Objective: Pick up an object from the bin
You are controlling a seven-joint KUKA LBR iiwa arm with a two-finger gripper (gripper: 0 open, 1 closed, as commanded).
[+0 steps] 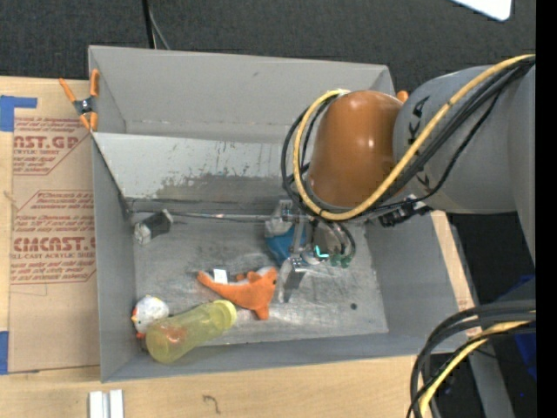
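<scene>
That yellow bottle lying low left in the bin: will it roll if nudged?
Probably: the yellow bottle lies on its side and looks round, so a sideways push should roll it. It looks see-through plastic, so likely light, perhaps slick.

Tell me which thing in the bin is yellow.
The bottle lying on its side at the lower left of the bin; the toy next to it is orange, not yellow.

Dark carpet floor (261,7) behind; pale wooden tabletop (287,390) in front.
</scene>
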